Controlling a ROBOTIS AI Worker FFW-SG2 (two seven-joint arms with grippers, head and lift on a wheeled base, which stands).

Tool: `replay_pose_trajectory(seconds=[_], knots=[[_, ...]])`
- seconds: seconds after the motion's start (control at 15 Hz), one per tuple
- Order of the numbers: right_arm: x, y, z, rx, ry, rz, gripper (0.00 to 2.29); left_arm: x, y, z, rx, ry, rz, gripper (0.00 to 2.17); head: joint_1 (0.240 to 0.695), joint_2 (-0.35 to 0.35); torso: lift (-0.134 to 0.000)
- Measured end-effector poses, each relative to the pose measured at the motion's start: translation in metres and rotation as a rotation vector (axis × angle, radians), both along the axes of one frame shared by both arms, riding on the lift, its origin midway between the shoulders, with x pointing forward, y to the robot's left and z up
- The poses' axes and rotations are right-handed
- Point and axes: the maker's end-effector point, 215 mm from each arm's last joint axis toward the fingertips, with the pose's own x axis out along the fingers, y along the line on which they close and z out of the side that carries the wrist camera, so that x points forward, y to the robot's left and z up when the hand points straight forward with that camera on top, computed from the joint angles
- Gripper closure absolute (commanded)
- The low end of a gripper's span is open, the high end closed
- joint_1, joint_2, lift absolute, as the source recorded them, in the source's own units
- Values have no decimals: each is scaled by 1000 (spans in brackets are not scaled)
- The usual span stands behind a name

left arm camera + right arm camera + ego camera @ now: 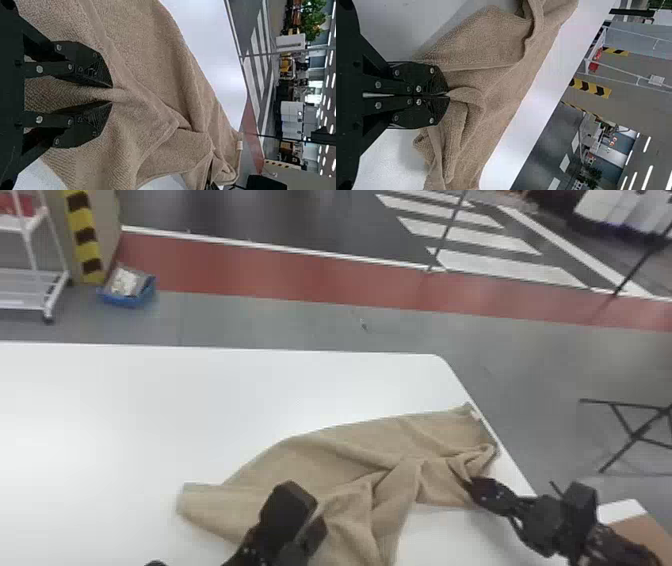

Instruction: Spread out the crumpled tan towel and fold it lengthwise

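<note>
Inspecting from the jaws outward: on the right gripper (449,95) they are closed tip to tip on a small fold of the tan towel (502,107), while on the left gripper (112,94) they stand narrow, with a gathered ridge of the same cloth between the tips. In the head view the left arm works at the lower middle of the frame and the right arm at the lower right. The towel lies on the white desk (200,400), running from the bottom centre up to the right side of the frame, close to the desk's slanting edge. Findings: creases bunch at its middle, a loose corner (189,496) points to the left, and a small pale tag (475,416) sits near the upper right corner. Assessment of handling: light, limp and soft, with a napped face that should grip well and is unlikely to slip or suffer damage. It will not hold a shape or transmit a push, so it should be drawn out by tension. The layers may cling, and a pinch in mid-cloth would probably raise a tent rather than flatten the crumple. Recommended hold: the hemmed edge, one layer only, near two corners set well apart, with the pull kept low and even.
</note>
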Motion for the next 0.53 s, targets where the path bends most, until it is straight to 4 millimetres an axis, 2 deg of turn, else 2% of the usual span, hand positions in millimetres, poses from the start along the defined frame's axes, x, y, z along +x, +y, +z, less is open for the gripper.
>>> replay_pose_trajectory(seconds=[0.33,0.53], knots=[[4,5,3,0,-6,10,1683,17,26,15,-16,-30,63,1069,695,-350,-124],[5,8,2,0,-2,16,1683,35,58,15,-7,-42,121,1058,695,-350,-124]])
